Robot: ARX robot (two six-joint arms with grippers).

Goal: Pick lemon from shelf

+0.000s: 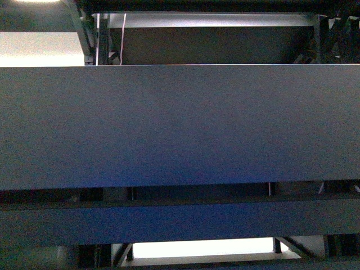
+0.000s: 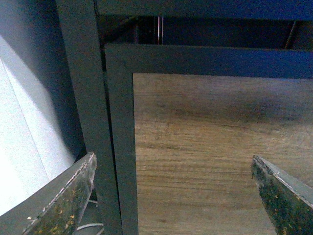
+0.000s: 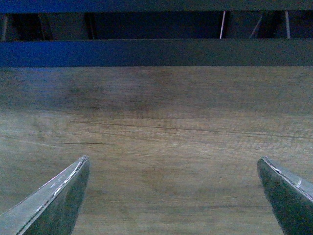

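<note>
Nowhere in the three views does the lemon show, so where it lies relative to either pair of jaws cannot be told.

Of the shelf point(image 1: 180, 124), the front view gives one wide dark board filling most of the frame. A second dark rail point(image 1: 180, 222) runs below it, and a thin pale wire point(image 1: 122, 39) hangs in the gap above. Neither arm appears there.

The wrist views show what the front view does not: a wood-grain panel point(image 3: 156, 122) set in a dark metal frame.

The left gripper point(image 2: 172, 157) has its jaws spread wide with nothing between them. Its speckled fingers point(image 2: 63, 200) enter from the two lower corners of that picture. It faces the corner of the panel point(image 2: 220, 147), where a frame rail point(image 2: 210, 58) meets a dark upright point(image 2: 83, 98). One finger lies across the upright and the other over the wood. Beyond the upright is a pale, bluish-white surface point(image 2: 19, 161).

The right gripper point(image 3: 173, 158) is likewise spread wide and holds nothing. It faces the open middle of the wood, square to the frame rail point(image 3: 156, 53) along the panel's far edge, with both fingers point(image 3: 54, 200) over bare grain. Past that rail there are only dark gaps and thin struts.

Whether either gripper touches the panel cannot be made out.
</note>
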